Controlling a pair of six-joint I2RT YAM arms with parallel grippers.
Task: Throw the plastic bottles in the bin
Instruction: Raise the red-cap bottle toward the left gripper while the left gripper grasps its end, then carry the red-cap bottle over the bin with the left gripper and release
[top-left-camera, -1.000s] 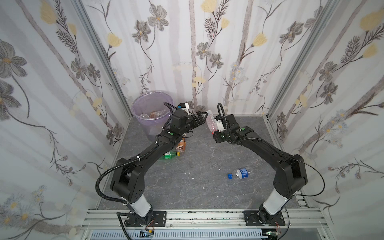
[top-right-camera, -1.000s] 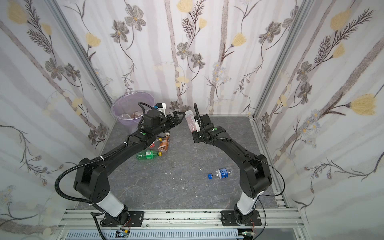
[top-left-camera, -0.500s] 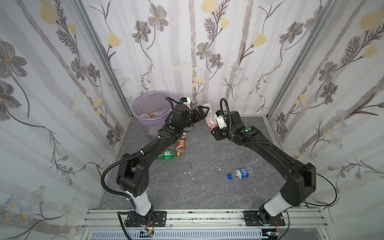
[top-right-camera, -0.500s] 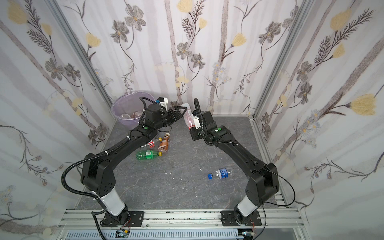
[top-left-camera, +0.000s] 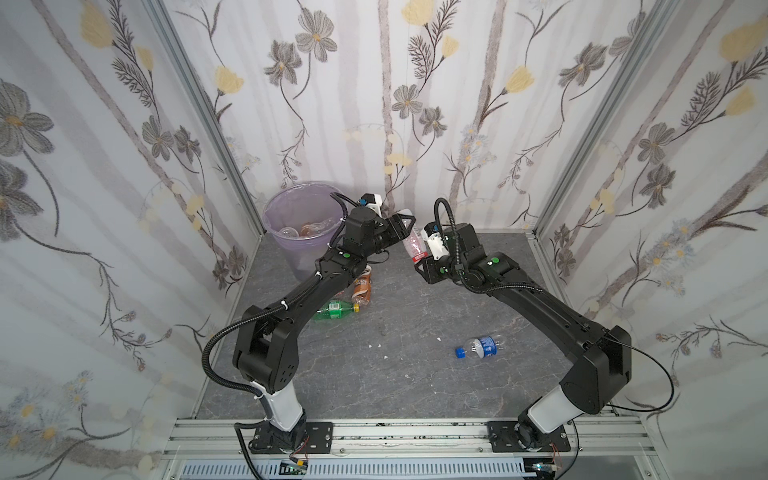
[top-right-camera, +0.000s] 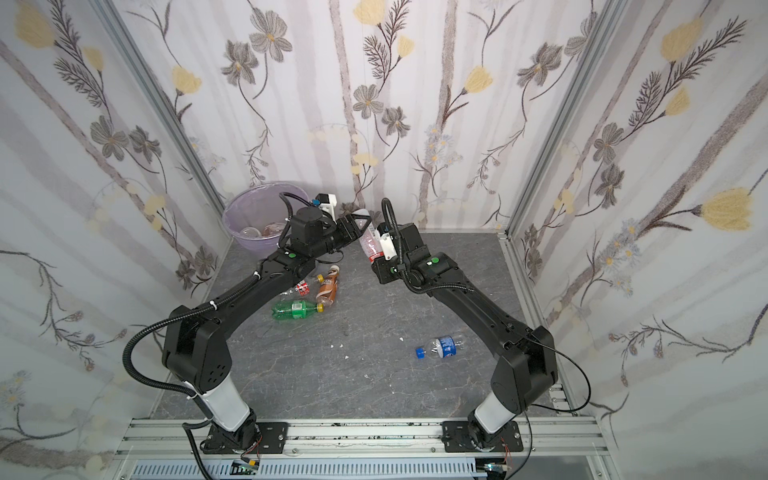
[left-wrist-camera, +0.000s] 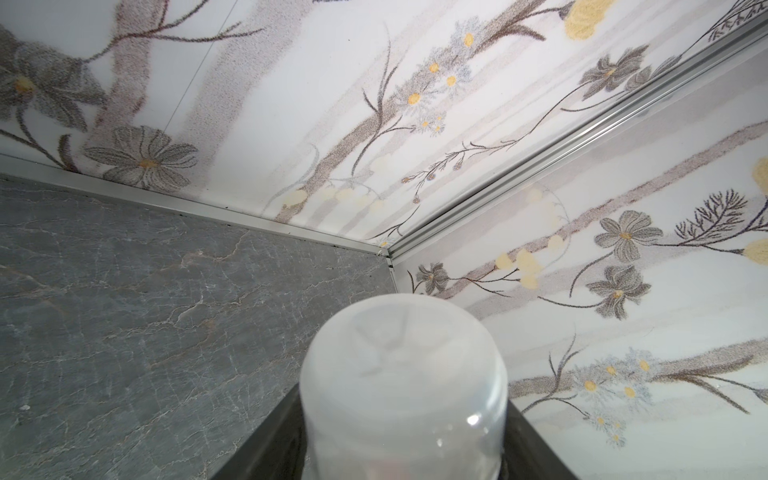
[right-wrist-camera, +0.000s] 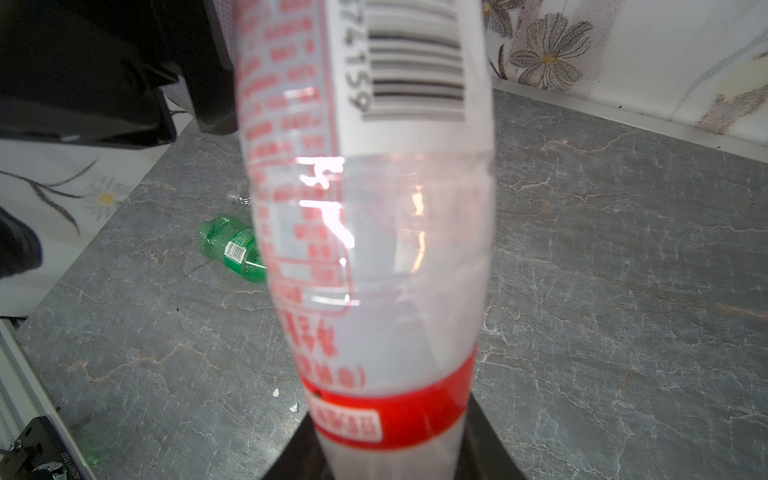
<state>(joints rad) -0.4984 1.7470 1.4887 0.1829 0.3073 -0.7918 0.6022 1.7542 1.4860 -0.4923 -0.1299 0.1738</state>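
— Now, the right gripper (top-left-camera: 419, 261) pinches the red-label bottle (top-left-camera: 412, 245) up in the air, far middle.
— Yes, and the left gripper (top-left-camera: 402, 227) has just squeezed its other end. A hand-over! The bin (top-left-camera: 291, 253) waits just left of them.

Both arms reach inward, raised; right hand (top-left-camera: 418, 254) clamped on bottle (top-left-camera: 411, 244); left hand (top-left-camera: 405, 226) flanks it
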